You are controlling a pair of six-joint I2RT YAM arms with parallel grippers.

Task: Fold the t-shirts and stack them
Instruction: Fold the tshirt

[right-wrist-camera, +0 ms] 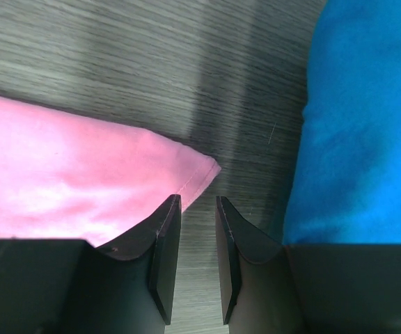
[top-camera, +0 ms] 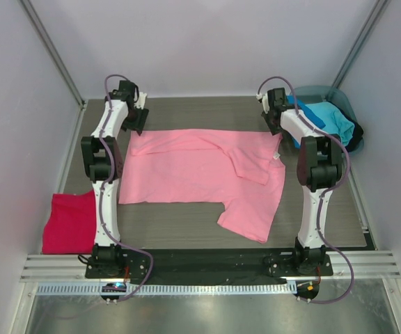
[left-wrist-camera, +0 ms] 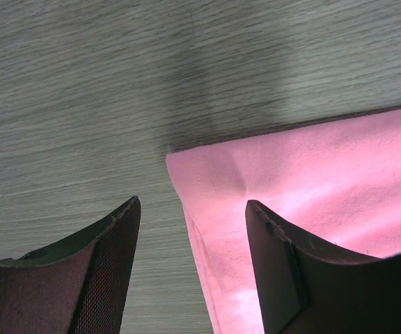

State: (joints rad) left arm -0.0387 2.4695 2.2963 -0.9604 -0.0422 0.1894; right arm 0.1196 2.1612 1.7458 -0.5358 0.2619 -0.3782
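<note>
**Desk:** Where is the pink t-shirt [top-camera: 200, 177]?

**Photographer:** It is spread across the middle of the grey counter [top-camera: 186, 221], between the two arms. One flap is folded back over its right half, and another part reaches toward the near edge.

**Desk:** And the left fingers [left-wrist-camera: 103, 278]?

**Photographer:** They are at the shirt's far left corner and stand well apart. One finger is over the pink cloth, the other over bare counter. The shirt's edge runs below the gap, and nothing is clamped.

**Desk:** The right fingers [right-wrist-camera: 138, 264]?

**Photographer:** They are at the far right corner with only a narrow gap between them. The wood-grain surface shows through the gap, with no cloth in it. The shirt's pointed corner lies just ahead of one fingertip.

**Desk:** What else is in the frame?

**Photographer:** A crimson t-shirt [top-camera: 69, 223] lies folded at the near left, beside the left arm's base and apart from the pink one. A grey-teal tub [top-camera: 345, 103] sits at the far right corner, just behind the right arm. Turquoise cloth [top-camera: 329, 118] is heaped in it, and blue cloth [right-wrist-camera: 367, 125] fills the right of the right wrist view.
</note>
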